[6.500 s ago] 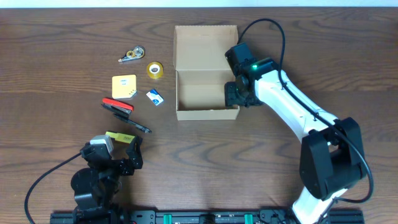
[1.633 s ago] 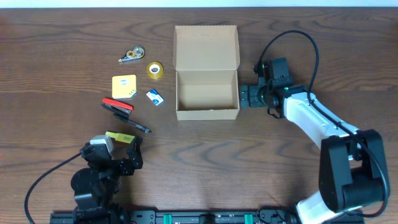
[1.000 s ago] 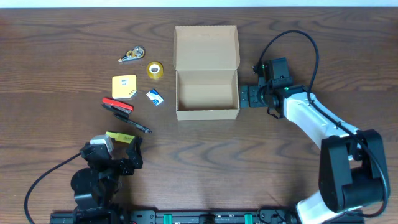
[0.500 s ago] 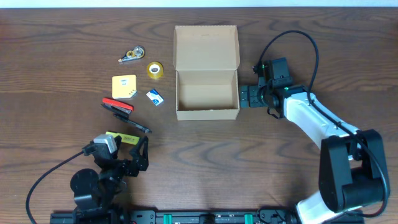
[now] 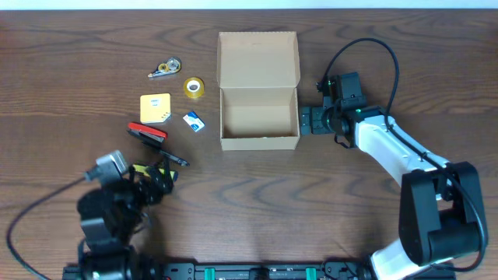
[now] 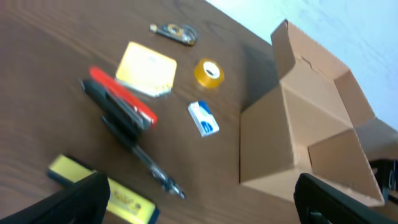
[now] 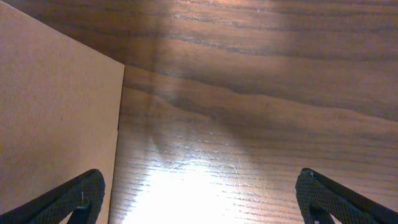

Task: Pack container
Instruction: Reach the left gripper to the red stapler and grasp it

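Open tan cardboard container on the table

The container (image 5: 259, 142), a small rectangular box of plain, unmarked tan cardboard, is set upright on the dark wooden table (image 5: 233, 202), slightly above the middle of the overhead view, with its walls squared to the table edges. Its flap lid (image 5: 258, 58) is swung open and is hinged along the far wall, where it is seen raised and leaning away in the left wrist view. The bare cardboard floor is exposed from above.
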`<state>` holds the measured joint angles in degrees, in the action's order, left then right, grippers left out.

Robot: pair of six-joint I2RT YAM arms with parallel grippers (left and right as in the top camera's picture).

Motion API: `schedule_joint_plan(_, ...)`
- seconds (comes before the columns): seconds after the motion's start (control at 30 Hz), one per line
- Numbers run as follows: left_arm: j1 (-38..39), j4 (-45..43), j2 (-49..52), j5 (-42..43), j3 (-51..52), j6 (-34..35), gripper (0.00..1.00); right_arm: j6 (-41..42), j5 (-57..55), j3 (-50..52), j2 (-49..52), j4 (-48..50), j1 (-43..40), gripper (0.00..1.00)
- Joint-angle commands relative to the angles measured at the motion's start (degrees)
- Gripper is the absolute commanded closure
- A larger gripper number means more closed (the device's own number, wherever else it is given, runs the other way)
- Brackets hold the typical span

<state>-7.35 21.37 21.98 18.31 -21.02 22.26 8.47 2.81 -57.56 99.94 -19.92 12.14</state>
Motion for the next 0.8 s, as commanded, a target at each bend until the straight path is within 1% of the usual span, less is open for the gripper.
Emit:
schedule_joint_plan(0.0, -0.02, -0.09, 8.63, -2.97, -7.04, -4.57, 0.05, -0.85, 0.04, 0.15, 0.52, -0.02, -0.07, 0.01)
schedule_joint_plan(0.1, -0.02, 3.13, 17.66, -5.46, -14.25, -7.06, 0.04, -0.85, 0.04, 0.15, 0.52, -0.02, -0.07, 0.01)
schedule_joint_plan(0.23, -0.02, 11.02, 28.87, -10.43, -24.22, -6.51, 0.04, -0.85, 0.04, 0.15, 0.52, -0.02, -0.07, 0.01)
schedule_joint_plan(0.27, -0.02, 12.83, 31.78, -11.47, -26.88, -5.27, 0.04, -0.85, 0.04, 0.15, 0.52, -0.02, -0.07, 0.01)
schedule_joint_plan(0.33, -0.02, 15.65, 38.05, -13.49, -32.54, -0.57, 0.04, -0.85, 0.02, 0.15, 0.52, -0.02, -0.07, 0.01)
schedule_joint_plan(0.5, -0.02, 17.86, 48.89, -13.62, -40.0, 6.95, 0.04, -0.85, 0.04, 0.15, 0.52, -0.02, -0.07, 0.01)
schedule_joint_plan(0.53, -0.02, 18.08, 51.08, -13.18, -40.87, 7.74, 0.04, -0.85, 0.02, 0.15, 0.52, -0.02, -0.07, 0.01)
schedule_joint_plan(0.6, -0.02, 17.18, 54.58, -9.68, -41.62, 7.76, 0.05, -0.85, 0.04, 0.15, 0.52, -0.02, -0.07, 0.01)
schedule_joint_plan(0.63, -0.02, 15.72, 56.33, -6.32, -41.62, 7.76, 0.05, -0.85, 0.04, 0.15, 0.52, -0.02, -0.07, 0.01)
schedule_joint_plan(0.7, -0.02, 15.54, 59.21, 0.39, -41.62, 7.78, 0.04, -0.85, 0.02, 0.15, 0.52, -0.02, -0.07, 0.01)
schedule_joint_plan(0.77, -0.02, 15.61, 61.44, 1.73, -41.62, 7.8, 0.04, -0.85, 0.04, 0.15, 0.52, -0.02, -0.07, 0.01)
